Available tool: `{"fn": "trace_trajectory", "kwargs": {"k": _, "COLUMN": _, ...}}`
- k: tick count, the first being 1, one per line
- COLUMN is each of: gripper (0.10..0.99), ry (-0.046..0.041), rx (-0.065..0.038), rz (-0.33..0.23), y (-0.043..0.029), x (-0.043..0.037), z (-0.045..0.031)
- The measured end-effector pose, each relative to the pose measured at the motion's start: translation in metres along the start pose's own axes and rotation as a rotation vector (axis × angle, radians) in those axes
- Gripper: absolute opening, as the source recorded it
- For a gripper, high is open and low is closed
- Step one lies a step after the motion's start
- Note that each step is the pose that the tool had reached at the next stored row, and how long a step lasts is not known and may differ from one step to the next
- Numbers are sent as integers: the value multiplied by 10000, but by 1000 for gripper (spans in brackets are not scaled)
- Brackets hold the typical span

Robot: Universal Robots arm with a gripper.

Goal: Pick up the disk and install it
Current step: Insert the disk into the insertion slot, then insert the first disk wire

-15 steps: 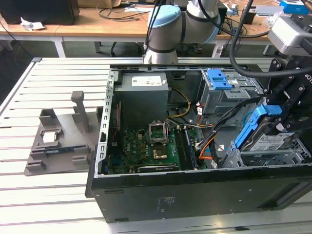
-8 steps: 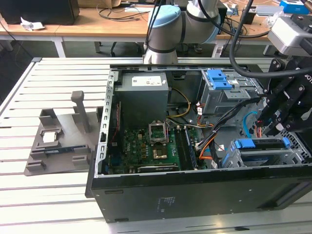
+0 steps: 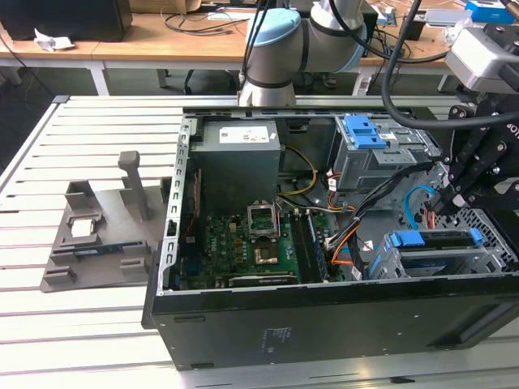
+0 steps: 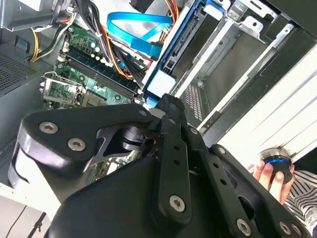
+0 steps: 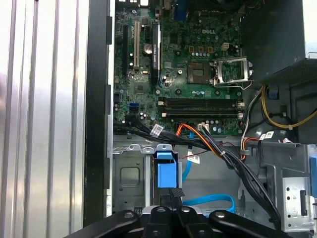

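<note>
Black computer case [image 3: 324, 324] lies open on our slatted surface [image 3: 81, 324].
Going left to right, we see a grey fixture [image 3: 97, 243], the motherboard [image 3: 251, 243], then the disk [image 3: 430, 240] seated in the drive cage [image 3: 442, 259] under our hand [image 3: 450, 198]; its fingers are nearly closed.

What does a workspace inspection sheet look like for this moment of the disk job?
Surface: white slatted table carrying an open PC case.
Job's things: disk lies in the cage at the case's end; whether it is fully seated cannot be told.
Clutter: grey tray beside the case, with a chip on it.
Grippers: tool at the disk's blue end; fingers nearly closed.
Cables: blue cable looped near the disk; orange and black wires cross the case.
Surroundings: desks behind; a hand on a round button.
</note>
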State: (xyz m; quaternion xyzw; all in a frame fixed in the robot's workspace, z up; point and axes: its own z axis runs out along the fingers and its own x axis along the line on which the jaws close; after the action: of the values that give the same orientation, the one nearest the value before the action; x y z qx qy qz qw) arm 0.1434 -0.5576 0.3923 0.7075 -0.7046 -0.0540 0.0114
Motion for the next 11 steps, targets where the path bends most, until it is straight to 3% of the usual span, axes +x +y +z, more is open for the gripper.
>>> {"fn": "trace_trajectory", "kwargs": {"k": 6, "gripper": 106, "ry": 0, "rx": 0, "rz": 0, "y": 0, "x": 0, "z": 1}}
{"fn": "trace_trajectory", "kwargs": {"k": 9, "gripper": 106, "ry": 8, "rx": -35, "rz": 3, "y": -219, "x": -126, "z": 3}}
{"fn": "trace_trajectory", "kwargs": {"k": 11, "gripper": 106, "ry": 19, "rx": -46, "rz": 5, "y": -294, "x": -201, "z": 12}}
